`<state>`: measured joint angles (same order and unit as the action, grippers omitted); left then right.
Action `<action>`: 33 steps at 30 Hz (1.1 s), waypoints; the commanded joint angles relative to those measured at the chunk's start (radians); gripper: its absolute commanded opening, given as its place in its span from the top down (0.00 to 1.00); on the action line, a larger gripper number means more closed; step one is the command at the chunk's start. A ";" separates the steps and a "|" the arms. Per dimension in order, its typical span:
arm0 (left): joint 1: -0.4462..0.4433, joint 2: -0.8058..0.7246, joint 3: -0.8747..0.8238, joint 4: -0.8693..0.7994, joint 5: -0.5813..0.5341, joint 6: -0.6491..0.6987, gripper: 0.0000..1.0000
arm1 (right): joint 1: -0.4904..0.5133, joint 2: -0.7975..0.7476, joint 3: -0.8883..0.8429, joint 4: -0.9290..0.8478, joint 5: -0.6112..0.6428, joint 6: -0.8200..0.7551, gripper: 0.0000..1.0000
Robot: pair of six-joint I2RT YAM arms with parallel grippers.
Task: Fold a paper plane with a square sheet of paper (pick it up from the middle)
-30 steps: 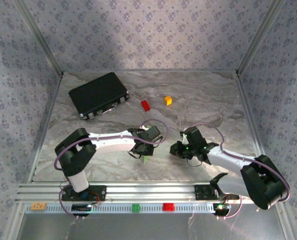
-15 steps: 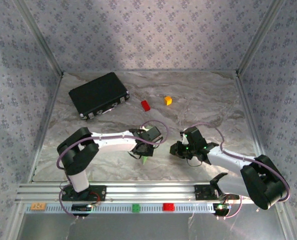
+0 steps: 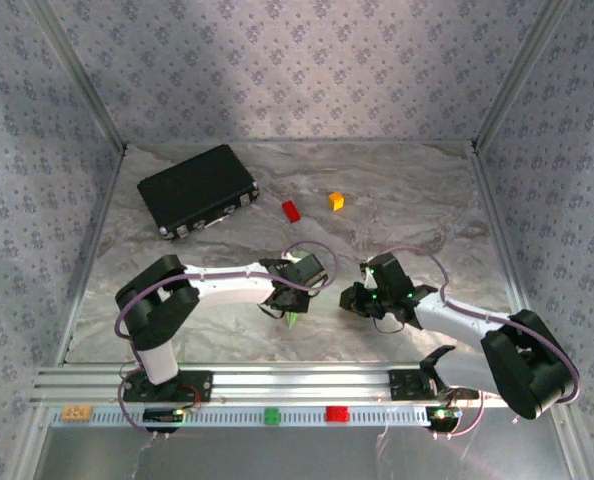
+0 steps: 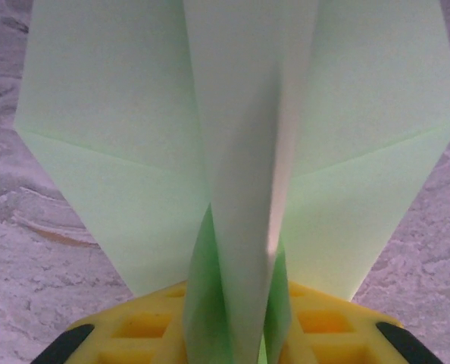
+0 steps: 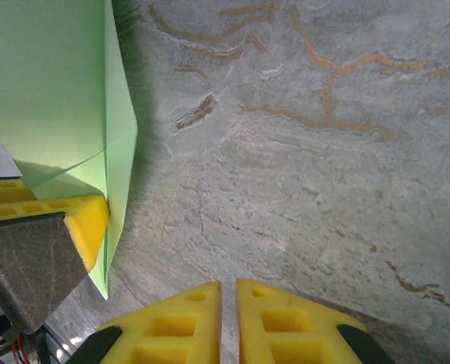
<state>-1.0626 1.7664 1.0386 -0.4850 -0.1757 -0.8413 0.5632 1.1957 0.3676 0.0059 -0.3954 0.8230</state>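
Lowering the paper plane (image 4: 240,136) flat to the desk (image 5: 308,167) before letting go seems wisest: left jaws straddle its centre fold, pinching or not I cannot tell, right jaws closed, empty, beside its wing.

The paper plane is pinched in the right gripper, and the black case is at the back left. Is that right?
Not quite. The paper plane is pinched in the left gripper, not the right; the left wrist view shows it between that gripper's yellow fingers. The black case is at the back left.
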 commanded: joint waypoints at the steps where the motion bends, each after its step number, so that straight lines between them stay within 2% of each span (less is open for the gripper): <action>1: -0.020 0.042 0.016 -0.016 -0.014 -0.031 0.72 | 0.000 -0.023 0.029 -0.030 0.022 -0.003 0.86; 11: -0.054 0.111 0.108 -0.061 -0.037 -0.072 0.61 | -0.035 -0.092 0.023 -0.089 0.020 -0.021 0.85; 33: -0.069 0.135 0.236 -0.187 -0.107 -0.236 0.61 | -0.103 -0.150 0.003 -0.120 -0.014 -0.037 0.85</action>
<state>-1.1240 1.9041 1.2510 -0.6285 -0.2569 -1.0393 0.4686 1.0607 0.3676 -0.0875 -0.3965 0.8043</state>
